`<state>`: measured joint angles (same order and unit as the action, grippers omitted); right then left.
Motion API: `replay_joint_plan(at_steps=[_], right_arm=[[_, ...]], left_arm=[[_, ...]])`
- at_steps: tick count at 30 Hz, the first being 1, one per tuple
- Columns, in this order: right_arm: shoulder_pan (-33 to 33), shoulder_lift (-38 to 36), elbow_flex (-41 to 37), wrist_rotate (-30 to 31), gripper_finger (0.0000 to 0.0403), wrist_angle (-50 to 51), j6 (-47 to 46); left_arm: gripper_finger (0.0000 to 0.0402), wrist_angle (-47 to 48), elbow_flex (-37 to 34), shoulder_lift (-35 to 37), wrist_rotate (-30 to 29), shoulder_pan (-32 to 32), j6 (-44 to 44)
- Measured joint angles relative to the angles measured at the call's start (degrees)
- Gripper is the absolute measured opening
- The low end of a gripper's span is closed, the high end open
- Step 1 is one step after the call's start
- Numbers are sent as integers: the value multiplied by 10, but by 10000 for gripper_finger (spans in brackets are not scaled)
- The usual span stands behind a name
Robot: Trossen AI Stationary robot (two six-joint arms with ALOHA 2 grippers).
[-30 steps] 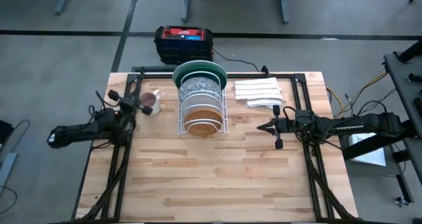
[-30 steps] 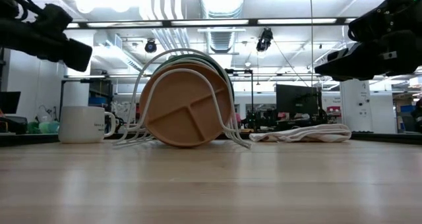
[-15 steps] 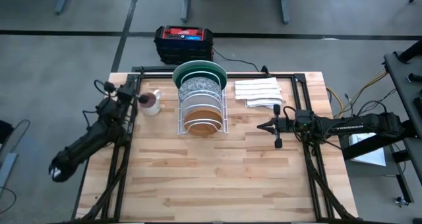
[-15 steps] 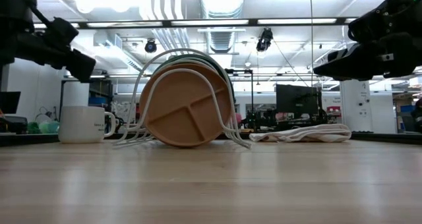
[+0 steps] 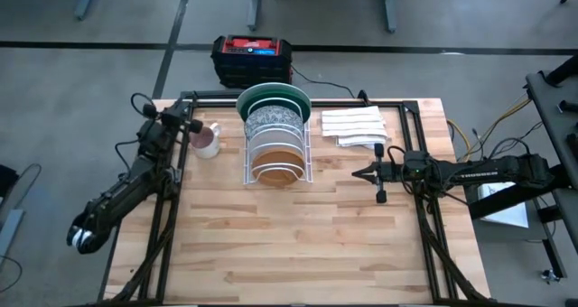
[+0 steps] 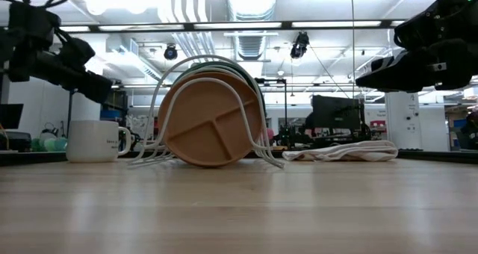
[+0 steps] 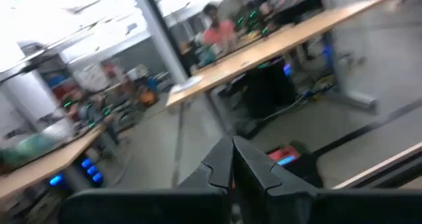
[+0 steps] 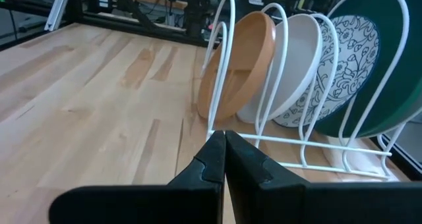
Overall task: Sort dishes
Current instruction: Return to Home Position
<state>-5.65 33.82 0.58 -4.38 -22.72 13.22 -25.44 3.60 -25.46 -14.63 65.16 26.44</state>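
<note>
Right hand (image 5: 358, 173), clenched empty, points at the white wire rack (image 5: 307, 158) just ahead, holding the tan-brown round plate (image 5: 275, 171), plain white plate (image 5: 274, 150), grey-speckled white plate (image 5: 274, 120) and larger dark green plate (image 5: 274, 96) on edge. Left hand (image 5: 193, 126), clenched empty, hangs beyond the rack.

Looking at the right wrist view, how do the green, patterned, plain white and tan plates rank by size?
Dark green round plate: clearly largest.
Grey-patterned white plate, plain white plate, tan-brown plate: look alike; overlap and nearness prevent ranking.
</note>
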Motion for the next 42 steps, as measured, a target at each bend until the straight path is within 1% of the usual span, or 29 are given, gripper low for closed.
replay_joint_plan(at_steps=[5,9,13,17,21,24,31,42], right_arm=[[0,0,0,0,0,0,8],[0,1,0,0,0,0,3],[0,1,0,0,0,0,-32],[0,1,0,0,0,0,-61],[0,1,0,0,0,-1,-131],[0,1,0,0,0,-2,-164],[0,1,0,0,0,-2,-148],[0,1,0,0,0,-2,-148]], left_arm=[[0,-5,0,-31,-37,-1,-4],[0,-7,0,-32,-41,-1,-33],[0,-7,0,-33,-42,-1,-57],[0,-7,0,-33,-42,-1,-109],[0,-7,0,-34,-43,-1,-115],[0,-7,0,-34,-43,-1,-115],[0,-7,0,-34,-43,-1,-115],[0,-7,0,-34,-43,-1,-116]])
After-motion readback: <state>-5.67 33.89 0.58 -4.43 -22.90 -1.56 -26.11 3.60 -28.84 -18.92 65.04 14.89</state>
